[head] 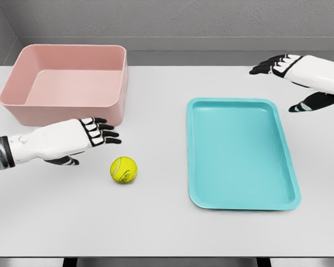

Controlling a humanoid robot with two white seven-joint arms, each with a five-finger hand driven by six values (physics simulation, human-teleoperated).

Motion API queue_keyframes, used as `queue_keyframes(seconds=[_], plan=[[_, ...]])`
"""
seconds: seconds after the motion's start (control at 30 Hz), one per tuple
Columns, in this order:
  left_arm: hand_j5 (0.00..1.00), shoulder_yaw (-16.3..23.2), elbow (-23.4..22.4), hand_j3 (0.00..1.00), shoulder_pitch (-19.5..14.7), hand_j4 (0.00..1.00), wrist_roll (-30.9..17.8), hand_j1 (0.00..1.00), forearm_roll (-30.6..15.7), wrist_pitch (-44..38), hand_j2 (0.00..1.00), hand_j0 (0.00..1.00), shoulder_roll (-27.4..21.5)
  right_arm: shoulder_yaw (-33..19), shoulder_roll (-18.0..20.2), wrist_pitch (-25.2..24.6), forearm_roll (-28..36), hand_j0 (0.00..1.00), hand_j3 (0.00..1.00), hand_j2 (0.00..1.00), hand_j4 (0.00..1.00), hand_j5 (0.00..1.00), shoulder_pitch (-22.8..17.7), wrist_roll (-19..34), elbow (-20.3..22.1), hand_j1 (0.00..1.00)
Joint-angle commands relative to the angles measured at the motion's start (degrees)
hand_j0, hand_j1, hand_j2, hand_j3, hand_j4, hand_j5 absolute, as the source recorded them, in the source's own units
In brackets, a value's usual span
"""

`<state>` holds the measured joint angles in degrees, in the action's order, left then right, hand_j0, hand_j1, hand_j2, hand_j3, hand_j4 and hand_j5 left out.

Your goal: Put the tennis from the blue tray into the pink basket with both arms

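- While the blue tray (242, 161) lies right of centre with nothing on it, the tennis ball (123, 169) sits on the white table (167, 233) at lower centre-left, well apart from the tray's left edge.
- Pink basket (67, 83): upper left of the frame, upright, interior bare.
- Left hand (80, 139): enters from the left edge, mid-height, just in front of the basket's near wall. Fingers (103, 133) extended and slightly spread, pointing right; nothing in its grasp. Ball lies just below and to the right of the fingertips, not touching.
- Right hand (300, 75): upper right corner, above the tray's far right corner. Dark fingers loosely spread toward the left, thumb hanging down; holds nothing.
- Ball and basket: near one another, separate, ball outside on the table.
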<state>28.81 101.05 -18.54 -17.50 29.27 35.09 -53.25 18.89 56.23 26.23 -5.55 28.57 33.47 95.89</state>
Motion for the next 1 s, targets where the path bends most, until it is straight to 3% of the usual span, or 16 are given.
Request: queue_keyframes(seconds=[0.0,0.13,0.2,0.27,0.63,0.97], plan=[[1.00,2.04,0.46,1.00,0.00,1.00,0.01,1.00,1.67,-0.09,1.00,1.00,1.75,-0.26,0.11,0.23,0.37,1.00,1.00,1.00,1.00,1.00,0.00,0.10,-0.62,1.00],[1.00,3.88,0.46,1.00,-0.79,1.00,-1.31,1.00,6.32,-0.09,1.00,1.00,3.59,-0.35,-0.25,0.58,0.28,1.00,1.00,1.00,1.00,1.00,-0.09,0.11,0.26,1.00],[1.00,7.93,0.90,1.00,-3.78,1.00,-3.77,1.00,8.26,-0.09,1.00,1.00,3.94,-0.35,-0.16,0.58,0.28,1.00,1.00,1.00,1.00,1.00,0.00,0.11,0.34,1.00],[1.00,8.02,0.99,1.00,-4.48,1.00,-5.08,1.00,8.96,-0.09,1.00,1.00,3.50,-0.35,-0.16,0.67,0.28,1.00,1.00,1.00,1.00,1.00,-0.09,0.11,0.35,1.00],[1.00,8.19,1.34,1.00,-6.42,1.00,-6.14,1.00,8.70,-0.09,1.00,1.00,3.50,-0.35,-0.25,0.67,0.28,1.00,1.00,1.00,1.00,1.00,0.00,0.11,0.35,1.00],[1.00,10.74,1.43,1.00,-7.21,1.00,-6.23,1.00,8.08,-0.09,1.00,1.00,5.53,-0.43,-0.33,0.67,0.28,1.00,1.00,1.00,1.00,1.00,0.09,0.11,0.35,1.00]])
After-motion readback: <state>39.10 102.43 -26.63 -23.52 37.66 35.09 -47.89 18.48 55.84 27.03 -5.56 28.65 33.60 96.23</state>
